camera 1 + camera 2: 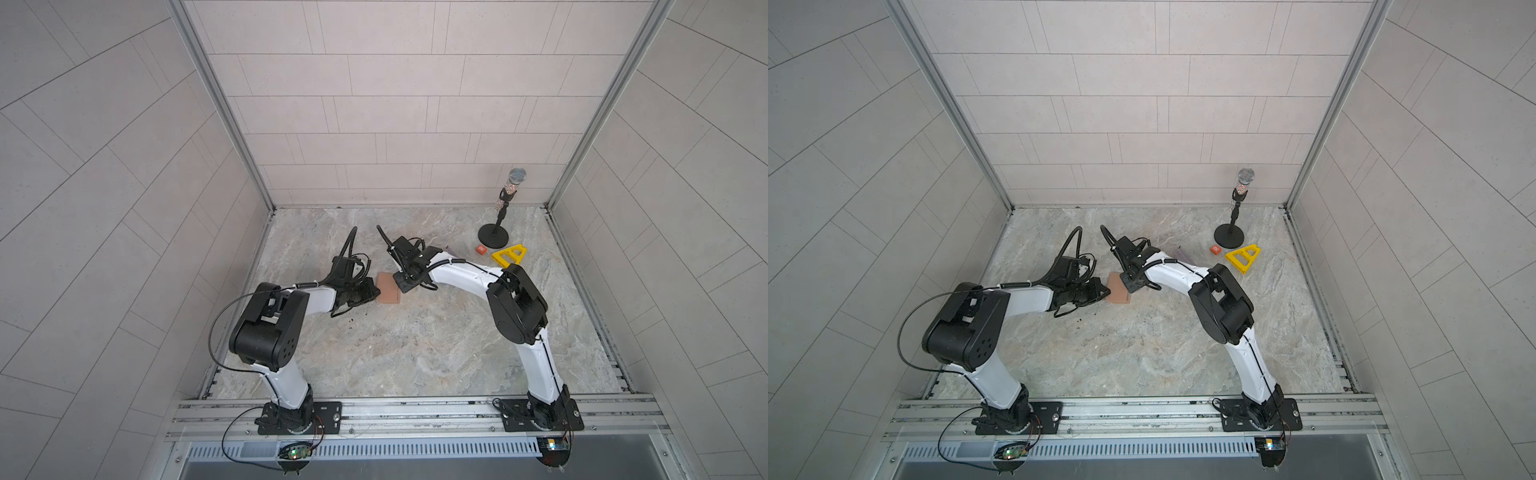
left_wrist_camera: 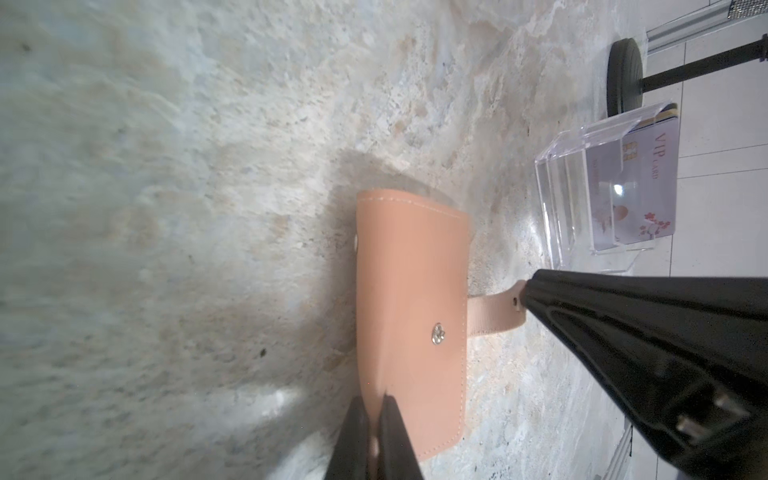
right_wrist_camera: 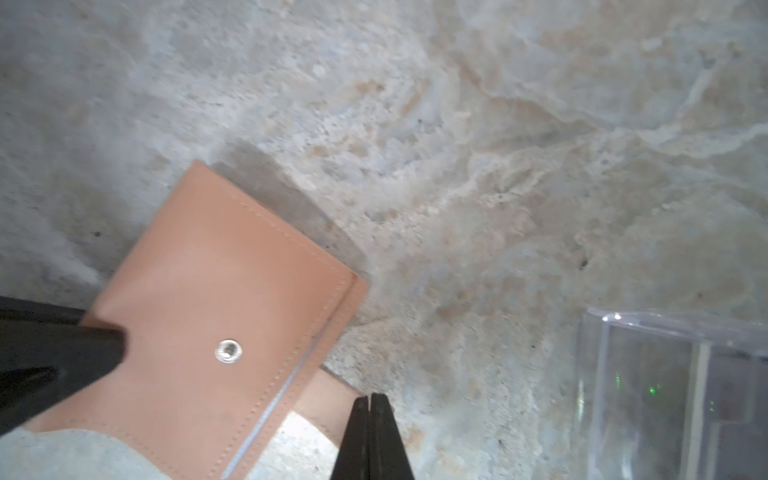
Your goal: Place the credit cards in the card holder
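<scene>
The left gripper (image 2: pixel 373 403) is closed on one edge of the card holder (image 2: pixel 411 291); the right gripper (image 3: pixel 369 401) is closed on its snap tab (image 2: pixel 494 311); the holder is held a little off the table (image 2: pixel 166 208), probably soft and light, so the tab wants a gentle pull; the credit cards (image 2: pixel 640 183), thin and likely slippery, stand in a clear box (image 2: pixel 557 195) nearby; nothing stands between.

Marbled grey-beige desk (image 1: pixel 415 353). Tan-pink card holder (image 1: pixel 388 294) is about mid-desk. Clear plastic box (image 2: pixel 582 195) just beyond it, back-right. Farther that way: orange tile (image 1: pixel 481 249), yellow triangle frame (image 1: pixel 509 254), black mic stand (image 1: pixel 493 236). Dark specks (image 1: pixel 351 321) front-left of the holder.
</scene>
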